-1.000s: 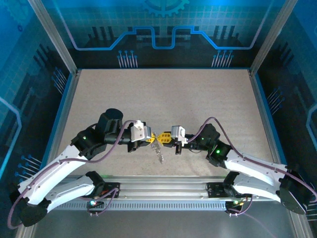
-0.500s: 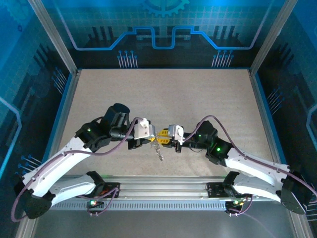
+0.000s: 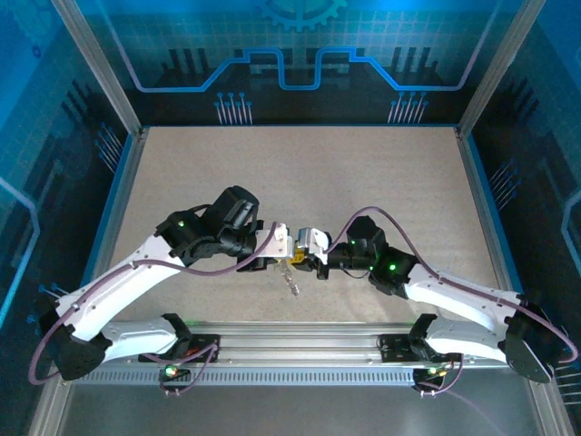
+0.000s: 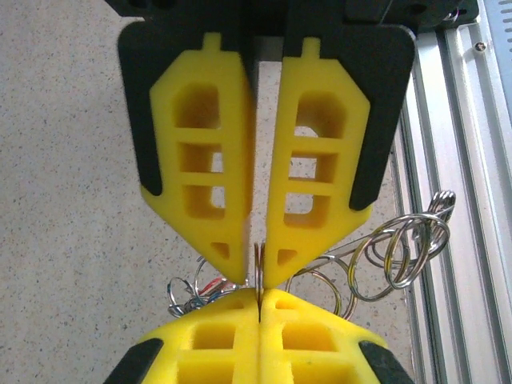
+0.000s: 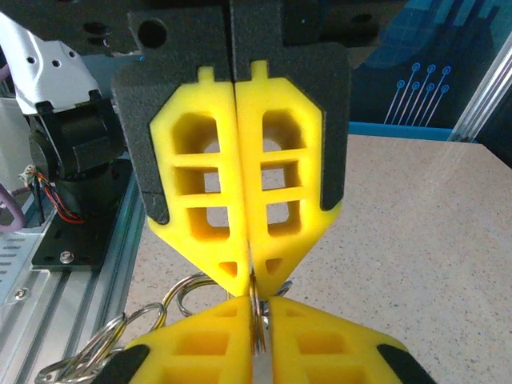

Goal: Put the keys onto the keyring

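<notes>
My two grippers meet tip to tip above the near middle of the table. In the left wrist view my left gripper (image 4: 258,276) is shut on the thin keyring (image 4: 258,258), seen edge-on between its yellow fingers. My right gripper (image 4: 260,296) reaches around the same ring from the opposite side. In the right wrist view the right gripper (image 5: 254,280) is slightly open, with the keyring (image 5: 257,320) running down into the left gripper's fingers (image 5: 200,344). A small cluster of keys (image 4: 188,292) with red and blue bits hangs to the left. From above, left gripper (image 3: 283,258) and right gripper (image 3: 300,259) touch.
A chain of linked metal rings (image 4: 400,248) hangs off to the right of the grip and dangles toward the table (image 3: 292,286). The aluminium rail (image 4: 456,160) with the arm bases runs along the near edge. Blue walls and frame posts (image 3: 118,100) bound the table.
Both arms have raised and swung their elbows toward the centre, and the wrists have closed in. The meeting point with the hanging rings has stayed almost in place.
</notes>
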Controlling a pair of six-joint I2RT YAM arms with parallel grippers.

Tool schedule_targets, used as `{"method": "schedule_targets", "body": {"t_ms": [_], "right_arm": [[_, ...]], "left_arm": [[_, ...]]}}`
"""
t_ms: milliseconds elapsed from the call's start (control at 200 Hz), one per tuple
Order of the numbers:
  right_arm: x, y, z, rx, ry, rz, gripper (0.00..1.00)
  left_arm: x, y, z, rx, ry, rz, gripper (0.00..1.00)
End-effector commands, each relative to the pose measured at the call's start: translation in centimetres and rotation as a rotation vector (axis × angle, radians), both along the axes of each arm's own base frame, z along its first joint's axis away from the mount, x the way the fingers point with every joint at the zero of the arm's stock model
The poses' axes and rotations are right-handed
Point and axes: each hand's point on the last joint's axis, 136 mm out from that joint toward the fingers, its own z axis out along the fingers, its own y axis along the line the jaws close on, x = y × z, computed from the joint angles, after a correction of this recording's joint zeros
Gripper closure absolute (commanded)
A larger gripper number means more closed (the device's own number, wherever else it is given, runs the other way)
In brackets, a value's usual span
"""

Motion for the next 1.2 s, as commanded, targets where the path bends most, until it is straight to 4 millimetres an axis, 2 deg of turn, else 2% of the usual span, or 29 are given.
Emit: {"method": "schedule_targets", "body": {"t_ms": [0, 20, 45, 90, 140, 185, 345, 575, 845, 1091, 1196], "right_arm": [[0.6, 0.0, 0.5, -0.005, 0.020, -0.026, 0.87], [0.6, 0.0, 0.4, -0.008, 0.024, -0.022, 0.91], [0.4, 0.1, 0.4, -0.006, 0.028, -0.017, 1.00], [0.3, 0.1, 0.5, -0.001, 0.031, -0.008, 1.00], [0.2, 0.0, 0.8, 0.019, 0.027, -0.006, 1.00], [0.2, -0.1, 1.5, 0.062, 0.008, -0.009, 1.00], [-0.2, -0.7, 3.7, 0.179, -0.032, -0.005, 1.00], [-1.3, -1.5, 5.7, 0.252, -0.097, 0.033, 1.00], [-1.9, -1.7, 5.5, 0.267, -0.109, 0.055, 1.00], [-1.9, -1.4, 5.6, 0.266, -0.103, 0.065, 1.00], [-1.9, -1.3, 5.8, 0.268, -0.103, 0.075, 1.00]], "left_arm": [[-1.2, -1.2, 2.9, -0.108, -0.050, -0.072, 1.00], [-1.2, -1.2, 3.0, -0.113, -0.054, -0.072, 1.00], [-1.3, -1.1, 3.0, -0.118, -0.057, -0.070, 1.00], [-1.3, -1.0, 3.2, -0.128, -0.064, -0.065, 0.99], [-1.2, -0.9, 3.2, -0.133, -0.070, -0.054, 0.88], [-1.3, -0.7, 3.1, -0.142, -0.078, -0.045, 0.83], [-1.5, -0.3, 2.5, -0.187, -0.080, -0.005, 0.79], [-1.1, 0.1, 2.6, -0.264, -0.124, 0.055, 0.63], [0.1, 0.5, 4.1, -0.306, -0.241, 0.095, 0.62], [-0.3, 0.1, 4.2, -0.315, -0.254, 0.048, 0.66], [-0.5, -0.2, 3.6, -0.317, -0.233, 0.028, 0.68]]}}
